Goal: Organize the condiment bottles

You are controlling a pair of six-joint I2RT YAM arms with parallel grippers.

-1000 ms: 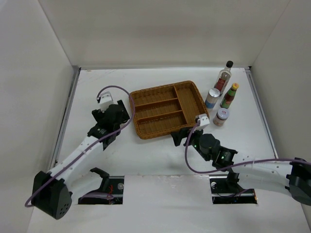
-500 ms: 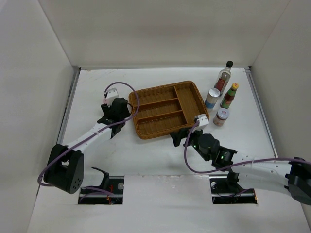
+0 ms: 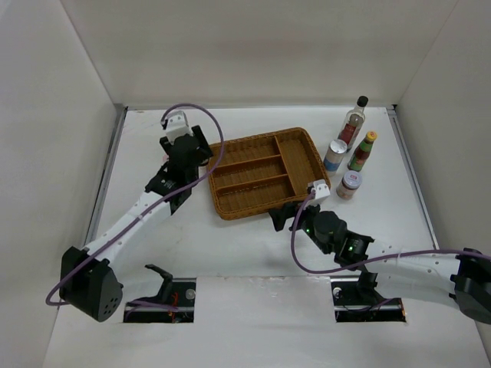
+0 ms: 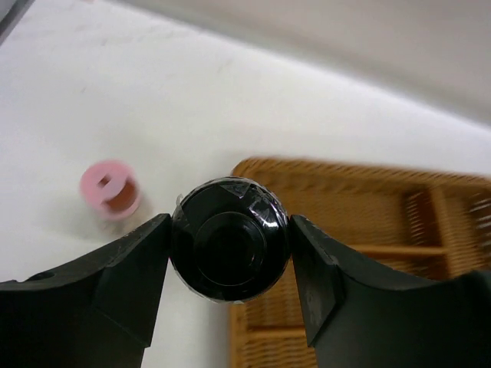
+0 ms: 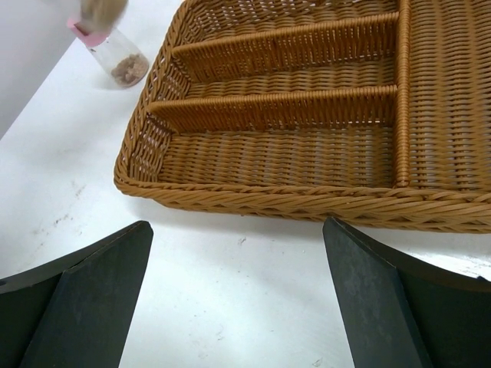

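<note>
My left gripper [image 3: 189, 148] [image 4: 230, 253] is shut on a clear black-capped bottle [image 4: 229, 239], held off the table just left of the wicker tray [image 3: 253, 188] [image 4: 368, 199]. The top view hides this bottle under the gripper. A pink-lidded jar [image 4: 111, 189] [image 5: 115, 57] lies on the table by the tray's far left corner. A tall clear black-capped bottle [image 3: 354, 121], a green orange-capped bottle [image 3: 362, 152], a silver-lidded shaker [image 3: 335, 156] and another pink-lidded jar [image 3: 350, 185] stand right of the tray. My right gripper [image 3: 280, 215] [image 5: 238, 299] is open and empty before the tray's near edge.
The tray [image 5: 307, 153] has three long compartments and one crosswise one, all with nothing in them. White walls close the table at the left, back and right. A purple cable loops above the left wrist.
My left gripper shut on the clear bottle and moved with it toward the back of the table, along the tray's left side. The right arm stayed put, its jaws slightly wider.
</note>
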